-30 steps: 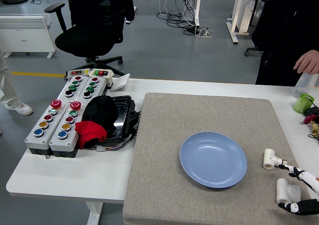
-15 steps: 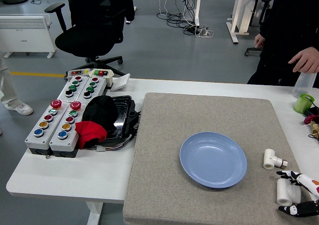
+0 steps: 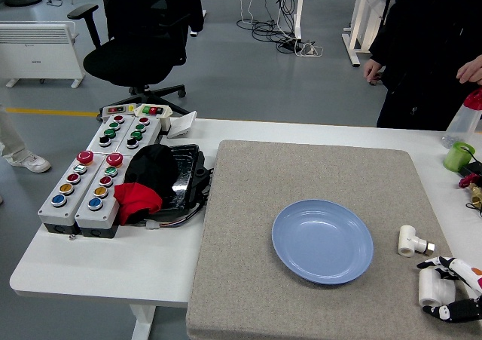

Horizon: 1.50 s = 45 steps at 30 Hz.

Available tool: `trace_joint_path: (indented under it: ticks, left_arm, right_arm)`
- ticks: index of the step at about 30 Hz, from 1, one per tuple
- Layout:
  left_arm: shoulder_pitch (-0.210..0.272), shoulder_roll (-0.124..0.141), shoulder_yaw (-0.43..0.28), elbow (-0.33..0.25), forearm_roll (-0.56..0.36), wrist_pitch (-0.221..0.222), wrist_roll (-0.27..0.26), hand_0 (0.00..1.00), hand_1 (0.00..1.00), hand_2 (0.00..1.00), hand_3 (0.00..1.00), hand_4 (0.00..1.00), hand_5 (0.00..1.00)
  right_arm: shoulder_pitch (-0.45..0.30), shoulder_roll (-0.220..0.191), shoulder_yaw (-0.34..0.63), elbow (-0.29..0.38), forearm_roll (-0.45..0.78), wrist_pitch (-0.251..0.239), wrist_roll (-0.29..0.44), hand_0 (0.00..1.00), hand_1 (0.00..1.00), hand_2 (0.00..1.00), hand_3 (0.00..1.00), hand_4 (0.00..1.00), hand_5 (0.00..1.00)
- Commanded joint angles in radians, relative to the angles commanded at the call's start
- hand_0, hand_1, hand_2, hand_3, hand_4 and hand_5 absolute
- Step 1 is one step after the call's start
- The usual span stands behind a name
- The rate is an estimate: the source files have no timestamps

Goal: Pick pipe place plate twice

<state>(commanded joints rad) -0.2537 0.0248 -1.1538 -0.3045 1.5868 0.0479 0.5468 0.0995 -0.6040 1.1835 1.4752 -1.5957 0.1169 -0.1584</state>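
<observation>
The right hand [image 3: 454, 289], at the lower right corner, has its fingers curled around a white cylindrical pipe piece [image 3: 431, 287] resting on the grey felt mat [image 3: 248, 227]. A second white pipe fitting with a side stub [image 3: 411, 241] lies just beyond it, free, between the hand and the round blue plate [image 3: 321, 240], which holds nothing. Several grey button boxes [image 3: 96, 176] and black-and-red cloth [image 3: 144, 180] sit well apart at the left. A person in dark clothing [image 3: 429, 53] stands at the far right.

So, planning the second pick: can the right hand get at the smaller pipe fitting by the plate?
Probably yes: the smaller pipe fitting lies uncovered just beyond the right hand, which is around the other pipe piece.
</observation>
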Motion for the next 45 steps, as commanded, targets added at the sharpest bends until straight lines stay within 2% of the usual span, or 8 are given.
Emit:
trace_joint_path:
  ticks: [2,16,22,32,39,43,44,45]
  left_arm:
    - [0.000,0.000,-0.001,0.001,0.000,0.001,-0.001,0.654,0.637,0.641,0.558,0.390,0.998]
    - [0.003,-0.004,0.007,-0.001,-0.014,0.003,0.003,0.653,0.637,0.641,0.559,0.390,0.998]
    - [0.010,-0.005,0.012,-0.003,-0.021,0.001,0.007,0.653,0.637,0.641,0.558,0.390,0.998]
    - [0.015,-0.008,0.027,-0.002,-0.037,0.004,-0.001,0.652,0.637,0.641,0.558,0.391,0.998]
    - [0.013,-0.006,0.030,0.000,-0.042,0.008,-0.007,0.652,0.637,0.640,0.558,0.391,0.998]
    - [0.011,-0.005,0.027,0.000,-0.037,0.009,-0.008,0.652,0.637,0.640,0.558,0.391,0.998]
    - [0.011,-0.004,0.026,0.001,-0.036,0.009,-0.008,0.653,0.637,0.641,0.559,0.392,0.998]
    - [0.011,-0.004,0.024,0.000,-0.033,0.008,-0.008,0.653,0.637,0.641,0.559,0.392,0.998]
  right_arm:
    - [0.002,0.001,0.000,-0.004,0.005,-0.009,0.008,0.195,0.364,0.563,0.704,0.823,0.294]
    - [0.057,0.018,-0.003,0.075,0.028,-0.033,0.012,0.167,0.332,0.542,0.687,0.796,0.269]
    - [0.222,0.099,-0.112,0.046,0.009,-0.048,0.004,0.156,0.328,0.540,0.681,0.786,0.259]
    - [0.481,0.275,-0.374,-0.138,0.008,-0.096,0.020,0.202,0.372,0.544,0.691,0.776,0.257]
    - [0.563,0.375,-0.501,-0.249,-0.048,-0.261,-0.007,0.276,0.434,0.603,0.748,0.780,0.265]
    - [0.575,0.403,-0.524,-0.281,-0.038,-0.262,-0.055,0.276,0.434,0.603,0.748,0.780,0.265]
    - [0.575,0.406,-0.528,-0.284,-0.028,-0.265,-0.061,0.868,0.858,0.998,0.993,0.818,0.357]
    - [0.573,0.408,-0.533,-0.287,-0.009,-0.272,-0.069,0.868,0.858,0.998,0.993,0.818,0.357]
